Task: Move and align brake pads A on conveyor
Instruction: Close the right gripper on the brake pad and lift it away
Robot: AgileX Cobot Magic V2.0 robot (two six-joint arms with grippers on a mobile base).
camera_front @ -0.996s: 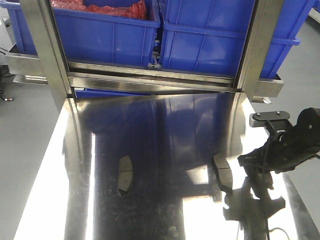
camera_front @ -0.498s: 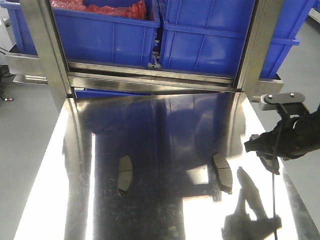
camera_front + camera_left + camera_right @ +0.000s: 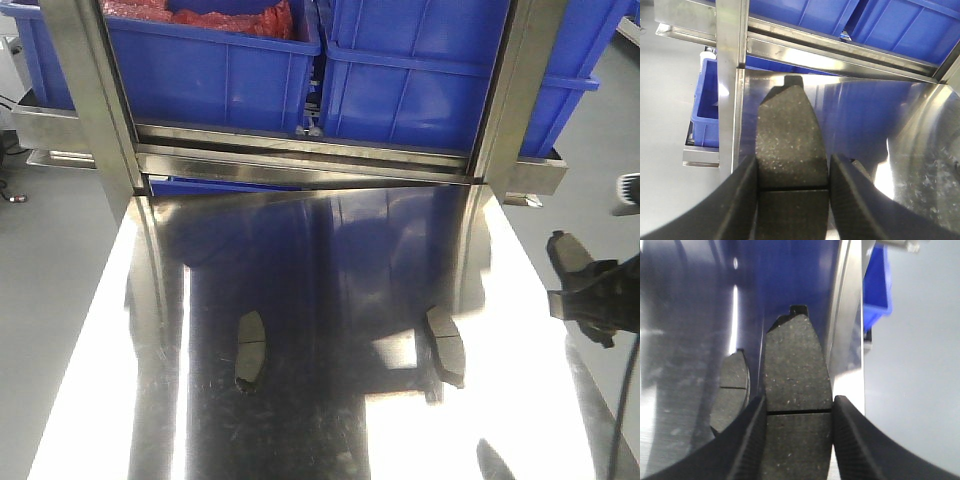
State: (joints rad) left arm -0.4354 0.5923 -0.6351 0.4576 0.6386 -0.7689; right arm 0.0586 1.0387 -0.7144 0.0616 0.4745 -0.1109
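Okay, both sets of jaws are clenched on pads. The left gripper (image 3: 792, 167) grasps one of the brake pads A, call it the left-held pad (image 3: 790, 130), by its long edges. The grey friction face is toward the camera, the centre groove sits at finger level, and the rounded end with a small black tab points away. It hangs over the left rear part of the tabletop (image 3: 330, 420), near the steel post (image 3: 732, 75); cannot tell its height.

The right gripper (image 3: 799, 407) grips the right-held pad (image 3: 796, 360) the same way, groove between the fingers, notched end pointing out. In the front view this pad is lifted at the tabletop's right edge, tilted, clear of the surface.

Two more pads lie flat on the shiny tabletop: the left loose pad (image 3: 250, 349) left of centre and the right loose pad (image 3: 446, 345) toward the right edge. They are well apart, both lengthwise front to back, grooves visible. The right wrist view shows the right loose pad just left of and below the held one, not touching.

The blue bins (image 3: 215, 70) sit on a steel shelf behind the tabletop, one with red material inside. A lower blue bin (image 3: 704, 115) sits off the tabletop's left side.
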